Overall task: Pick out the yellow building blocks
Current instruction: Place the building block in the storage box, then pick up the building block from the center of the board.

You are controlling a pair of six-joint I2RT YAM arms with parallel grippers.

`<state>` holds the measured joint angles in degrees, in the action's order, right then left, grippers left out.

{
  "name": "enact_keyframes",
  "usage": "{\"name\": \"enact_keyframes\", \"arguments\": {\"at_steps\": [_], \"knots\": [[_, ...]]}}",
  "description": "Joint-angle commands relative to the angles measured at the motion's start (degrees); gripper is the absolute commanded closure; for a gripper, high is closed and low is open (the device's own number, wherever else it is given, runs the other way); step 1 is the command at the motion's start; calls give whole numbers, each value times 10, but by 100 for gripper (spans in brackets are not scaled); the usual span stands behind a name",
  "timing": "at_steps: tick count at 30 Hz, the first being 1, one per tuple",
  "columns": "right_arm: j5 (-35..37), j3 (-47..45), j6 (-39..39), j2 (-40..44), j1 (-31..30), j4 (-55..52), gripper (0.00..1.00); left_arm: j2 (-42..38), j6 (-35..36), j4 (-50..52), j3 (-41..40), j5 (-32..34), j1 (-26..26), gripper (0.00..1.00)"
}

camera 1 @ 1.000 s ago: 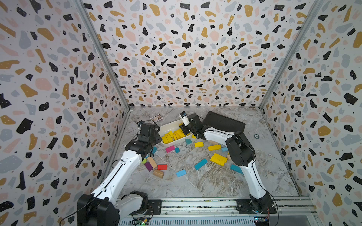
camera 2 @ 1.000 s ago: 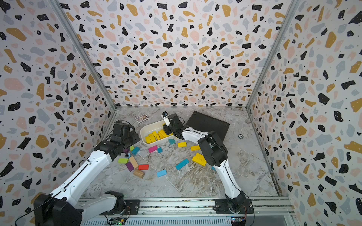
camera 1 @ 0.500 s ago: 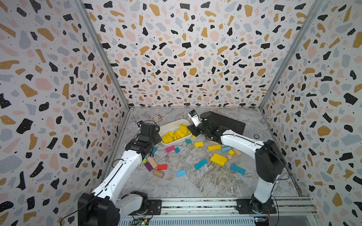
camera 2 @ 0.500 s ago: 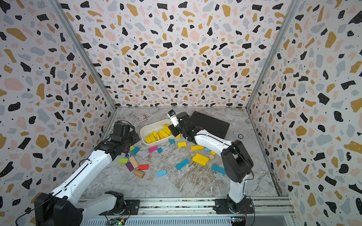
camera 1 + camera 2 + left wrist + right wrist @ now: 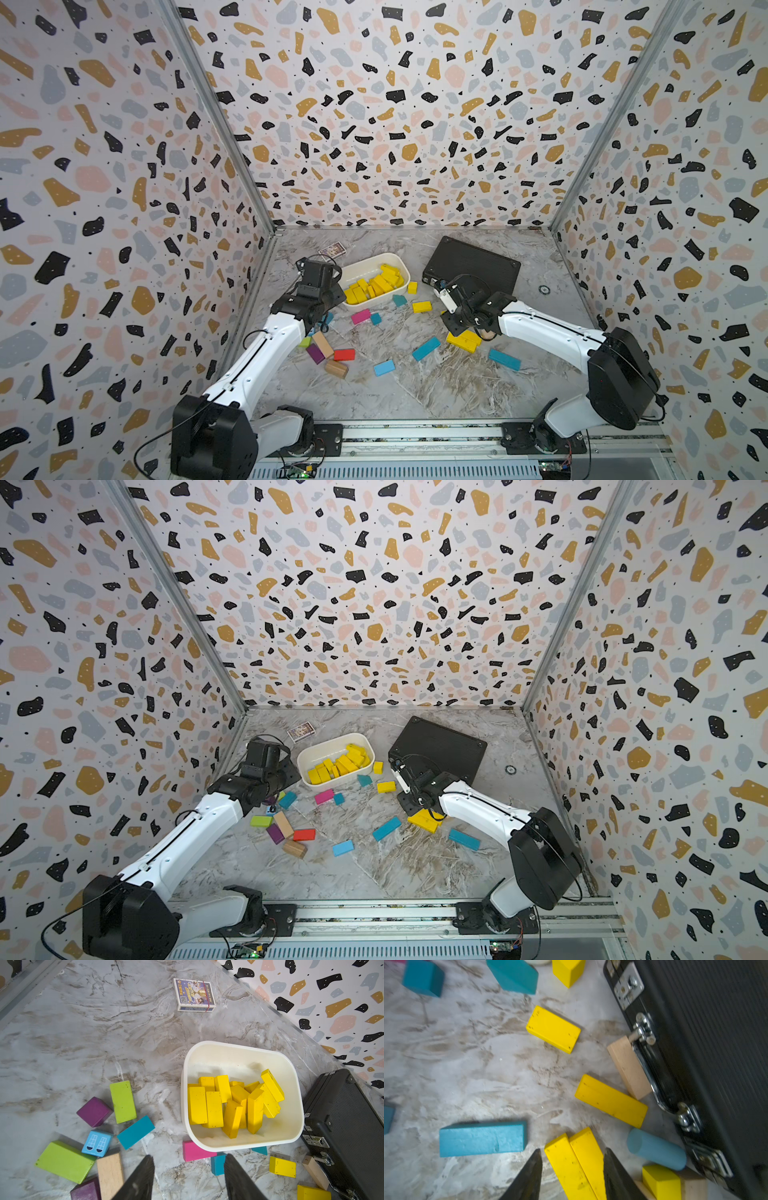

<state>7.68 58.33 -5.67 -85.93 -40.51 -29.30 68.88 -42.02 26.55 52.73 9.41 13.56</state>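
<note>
A white plastic tray [image 5: 239,1047] on the marble-patterned tabletop [image 5: 467,1064] is seen heaped with yellow painted wooden blocks [image 5: 228,1103], while more of the same colour lie loose outside it. The sorting is judged to be well advanced, with a fresh pick-up being lined up. The right gripper [image 5: 572,1152] is poised low over two long yellow bars [image 5: 577,1165] lying side by side and touching, near the black ribbed case [image 5: 716,1043]. Its fingers are spread to either side of the pair, with nothing yet pinched. A flat yellow block [image 5: 553,1029], a longer yellow bar [image 5: 611,1101] and a small yellow cube [image 5: 660,1182] are also left to be collected nearby. The left gripper [image 5: 188,1157] is held beside the tray, fingers spread and empty. The next move is reckoned to call for a descent and a squeeze on one bar or both. A carry to the tray would follow, without the teal block [image 5: 481,1138] being disturbed.
</note>
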Motion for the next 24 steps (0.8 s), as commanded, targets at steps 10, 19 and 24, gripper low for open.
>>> {"name": "enact_keyframes", "arguments": {"at_steps": [10, 19, 24], "knots": [[-26, 54, 38, -27, 10, -121, 46, -9, -6, -11, 4, -5, -2, 45], [25, 76, 82, -86, 18, -117, 51, -15, -6, -9, 5, -1, -2, 45], [32, 76, 122, -107, 20, -117, 52, -20, -6, -9, 2, 1, -2, 45]]}}
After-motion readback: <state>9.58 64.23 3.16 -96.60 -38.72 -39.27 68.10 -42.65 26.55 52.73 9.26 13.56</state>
